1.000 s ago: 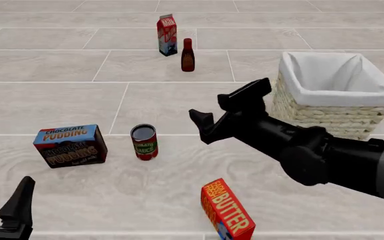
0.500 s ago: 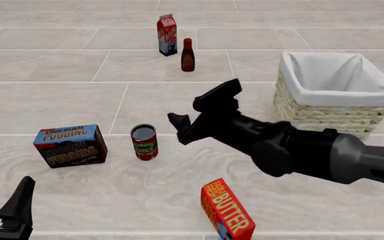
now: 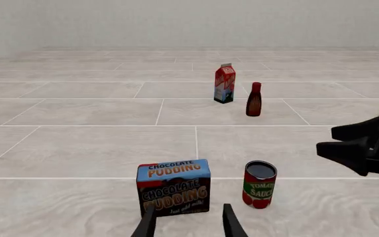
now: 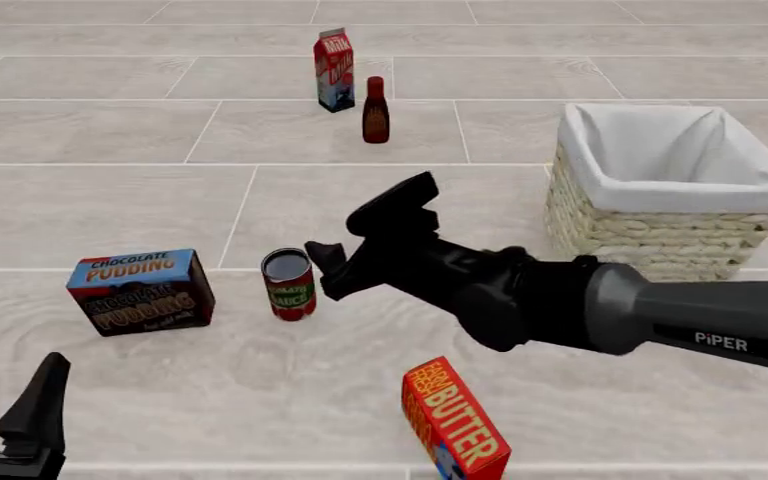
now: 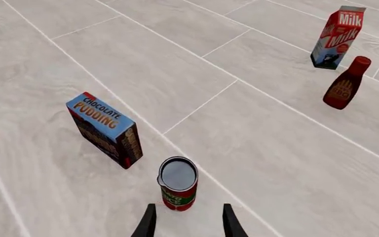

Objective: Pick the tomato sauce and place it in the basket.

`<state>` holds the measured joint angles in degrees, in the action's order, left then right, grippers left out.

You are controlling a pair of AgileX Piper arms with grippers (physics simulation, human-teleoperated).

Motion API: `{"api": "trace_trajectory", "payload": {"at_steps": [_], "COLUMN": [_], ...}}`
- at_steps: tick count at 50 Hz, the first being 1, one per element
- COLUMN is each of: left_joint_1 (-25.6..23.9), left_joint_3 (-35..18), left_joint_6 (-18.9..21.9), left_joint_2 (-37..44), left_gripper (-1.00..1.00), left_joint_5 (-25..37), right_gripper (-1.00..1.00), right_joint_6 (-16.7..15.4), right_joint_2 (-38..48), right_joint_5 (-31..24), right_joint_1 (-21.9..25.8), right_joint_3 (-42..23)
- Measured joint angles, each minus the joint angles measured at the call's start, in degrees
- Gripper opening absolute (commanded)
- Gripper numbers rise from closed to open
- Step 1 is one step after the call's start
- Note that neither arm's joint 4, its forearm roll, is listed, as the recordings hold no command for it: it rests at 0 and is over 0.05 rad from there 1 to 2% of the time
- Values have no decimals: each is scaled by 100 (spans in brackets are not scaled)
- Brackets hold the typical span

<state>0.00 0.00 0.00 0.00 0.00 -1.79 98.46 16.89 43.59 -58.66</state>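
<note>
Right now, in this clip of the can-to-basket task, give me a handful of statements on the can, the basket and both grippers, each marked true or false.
1. The can stands upright on the floor. True.
2. The right gripper is shut on the can. False: its jaws are open and the can is not between them yet.
3. The basket already holds the can. False: only its white lining shows inside; the can stands beside the pudding box.
4. The left gripper is open and holds nothing. True.
5. The bottle lies on its side. False: it stands upright next to the milk carton.
</note>
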Motion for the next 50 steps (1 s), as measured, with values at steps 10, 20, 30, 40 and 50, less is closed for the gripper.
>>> {"api": "trace_trajectory", "payload": {"at_steps": [10, 20, 30, 40, 50], "left_joint_1": [0, 0, 0, 0, 0], "left_joint_3": [0, 0, 0, 0, 0], "left_joint_6": [0, 0, 0, 0, 0], "left_joint_2": [0, 0, 0, 0, 0], "left_gripper": [100, 100, 100, 100, 100], "left_joint_5": [0, 0, 0, 0, 0], "right_gripper": [100, 100, 100, 100, 100], "right_joint_6": [58, 116, 161, 191, 197], "right_joint_2": [239, 431, 645, 849, 1025], "right_joint_5": [-2, 0, 46, 100, 129], "right_joint_1": [105, 168, 175, 161, 139], "right_joint_3": [-160, -289, -387, -476, -564]}}
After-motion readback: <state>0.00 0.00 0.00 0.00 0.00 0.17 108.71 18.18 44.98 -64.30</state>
